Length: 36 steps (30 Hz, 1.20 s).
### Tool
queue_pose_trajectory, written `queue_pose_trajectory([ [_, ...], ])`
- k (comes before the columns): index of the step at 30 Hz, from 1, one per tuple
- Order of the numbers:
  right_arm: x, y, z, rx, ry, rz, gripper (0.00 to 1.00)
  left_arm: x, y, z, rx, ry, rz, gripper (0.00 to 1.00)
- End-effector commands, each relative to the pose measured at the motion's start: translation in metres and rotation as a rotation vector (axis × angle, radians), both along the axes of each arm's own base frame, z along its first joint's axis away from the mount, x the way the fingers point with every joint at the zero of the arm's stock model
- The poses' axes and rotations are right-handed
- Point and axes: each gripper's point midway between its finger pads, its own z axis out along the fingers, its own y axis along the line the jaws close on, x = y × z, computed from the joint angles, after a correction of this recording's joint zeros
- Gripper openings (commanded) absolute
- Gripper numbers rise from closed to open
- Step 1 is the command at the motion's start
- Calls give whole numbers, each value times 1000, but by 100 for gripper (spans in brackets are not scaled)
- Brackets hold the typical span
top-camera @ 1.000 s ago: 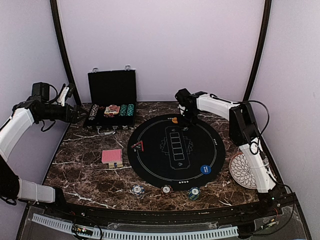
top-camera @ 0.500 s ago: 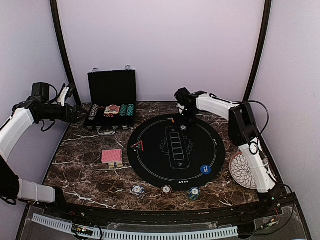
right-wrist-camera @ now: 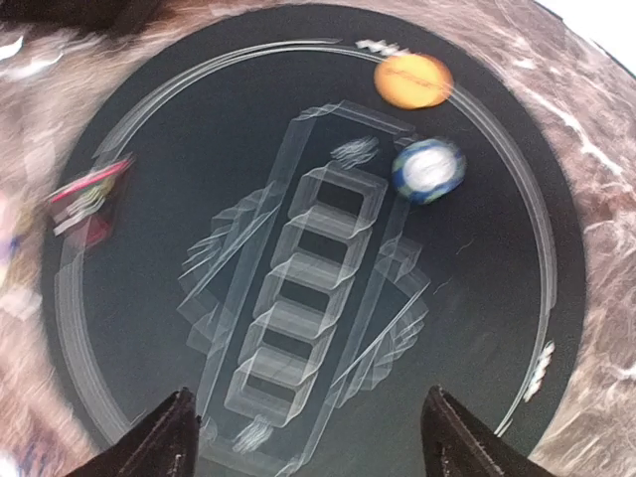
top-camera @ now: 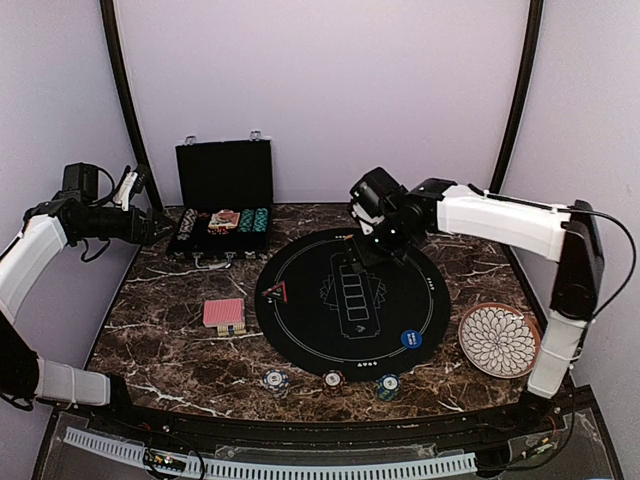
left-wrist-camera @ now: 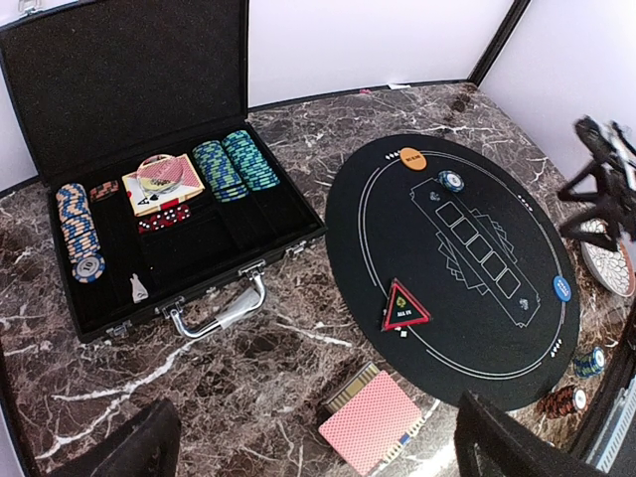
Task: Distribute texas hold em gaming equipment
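On the round black mat (top-camera: pixel 300 330) lie an orange disc (left-wrist-camera: pixel 411 158), a blue-and-white chip (right-wrist-camera: pixel 428 169) just beside it, a red triangle token (top-camera: pixel 277 293) and a blue disc (top-camera: pixel 409 338). My right gripper (top-camera: pixel 362 245) hovers above the mat's far part, open (right-wrist-camera: pixel 313 437) and empty, with the chip lying apart from it. The red-backed card deck (top-camera: pixel 224 314) rests on the marble left of the mat. Three chips (top-camera: pixel 332 378) sit along the near edge. My left gripper (top-camera: pixel 150 230) hangs high at the far left, open (left-wrist-camera: pixel 313 452) and empty.
An open black case (top-camera: pixel 222 200) stands at the back left, holding rows of chips (left-wrist-camera: pixel 235 164), cards and red dice. A white patterned plate (top-camera: pixel 498 340) sits right of the mat. Black frame posts rise at both back corners.
My right gripper opened wider and rose from the mat's far edge, leaving the blue-and-white chip beside the orange disc. Its arm swung out to the right. The left arm stayed still.
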Motion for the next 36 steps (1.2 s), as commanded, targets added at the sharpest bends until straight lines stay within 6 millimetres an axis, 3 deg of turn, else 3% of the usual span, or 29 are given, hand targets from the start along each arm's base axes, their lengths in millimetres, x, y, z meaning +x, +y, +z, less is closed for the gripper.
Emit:
queue_pose_trajectory([
  [1,-92,-6,-18,-3,78,26,81,-4,1,16,13,-43,-7,99],
  [4,-145,-14,-30,-8,151,40,85,-4,0,16,8,-43,-9,99],
  [7,-184,-23,-43,-20,215,42,88,-4,-1,17,2,-44,-12,99],
  [9,-202,-30,-55,-33,255,39,88,-4,-1,17,-1,-44,-14,99],
  [13,-221,-31,-69,-32,312,56,88,-4,-1,17,-3,-43,-13,99],
  [23,-240,-29,-104,-85,399,103,82,-6,-1,17,7,-44,-14,99],
  [36,-244,-32,-118,-111,422,111,67,-6,-1,18,10,-50,-12,99],
])
